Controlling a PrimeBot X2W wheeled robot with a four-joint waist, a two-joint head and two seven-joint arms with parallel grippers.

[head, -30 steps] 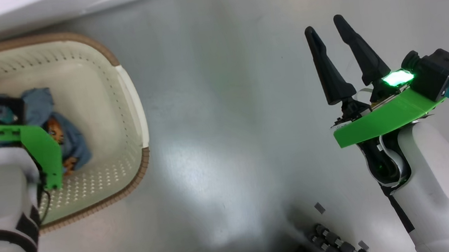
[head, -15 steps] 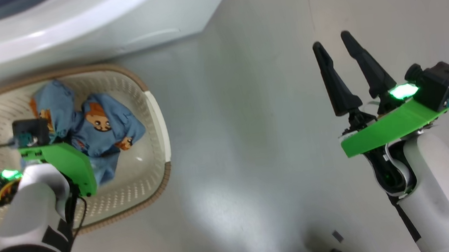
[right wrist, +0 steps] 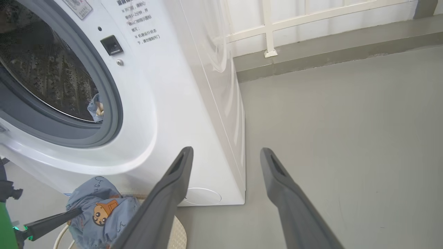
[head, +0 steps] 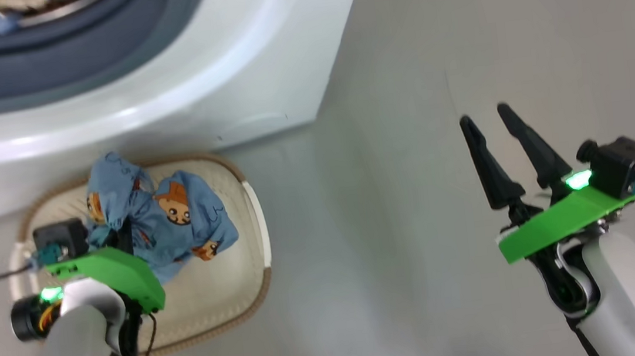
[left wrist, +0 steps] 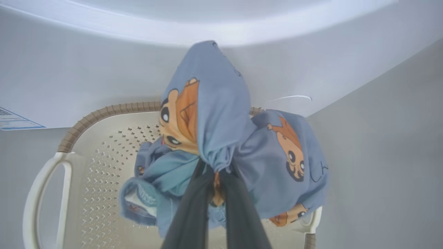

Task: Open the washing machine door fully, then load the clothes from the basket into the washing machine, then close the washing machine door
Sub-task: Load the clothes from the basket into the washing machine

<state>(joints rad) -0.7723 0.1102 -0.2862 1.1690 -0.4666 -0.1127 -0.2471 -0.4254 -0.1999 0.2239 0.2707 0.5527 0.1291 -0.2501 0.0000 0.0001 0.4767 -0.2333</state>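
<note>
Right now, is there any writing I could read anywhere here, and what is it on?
"1-29" and "开门", as best I can tell, within the grey Chinese print on the washing machine front; the rest is too small.
The sticker beside the drum opening: blurred.
The blue-edged label low on the machine: too small.
Scribbles on the clothes: unreadable.

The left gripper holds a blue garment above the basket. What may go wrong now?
The left gripper pinches only a small bunch of the light blue cartoon-print garment; it might drop into the cream perforated basket. Its loose folds might snag on the grey rubber gasket of the white washing machine.
</note>
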